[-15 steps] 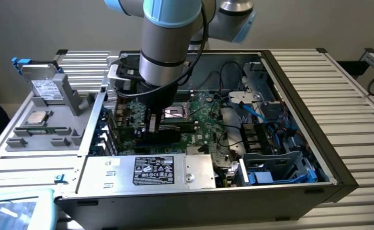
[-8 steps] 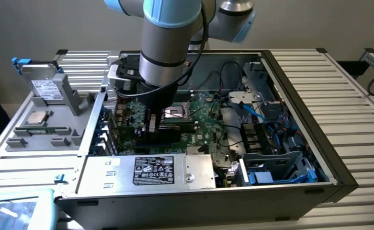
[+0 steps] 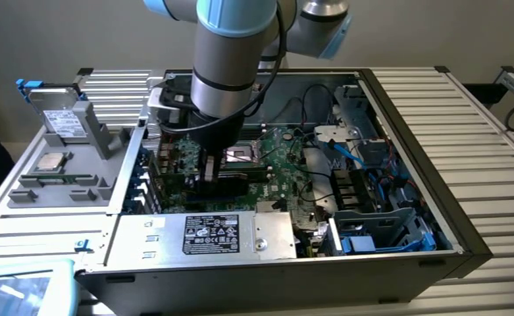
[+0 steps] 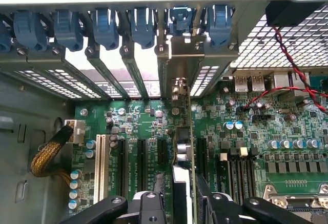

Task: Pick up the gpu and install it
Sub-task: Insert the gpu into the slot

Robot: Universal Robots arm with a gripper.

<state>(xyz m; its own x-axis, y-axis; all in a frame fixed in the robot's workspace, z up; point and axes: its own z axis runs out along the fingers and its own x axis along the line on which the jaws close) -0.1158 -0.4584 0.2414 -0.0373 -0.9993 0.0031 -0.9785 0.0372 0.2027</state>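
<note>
- Computer case [image 3: 414, 260]: lies on its side, open face up, so the arm can reach straight down into it.
- Motherboard [image 4: 246, 131]: green, flat on the case floor, slots facing up to take cards.
- Arm [image 3: 230, 66]: reaches down into the case, over the slots.
- Gpu [image 4: 182, 147]: stands on edge in a slot, its metal bracket [image 4: 182, 62] against the rear slot openings; seemingly seated.
- Gripper [image 4: 177, 203]: jaws part open either side of the card's top edge, gripping nothing.
</note>
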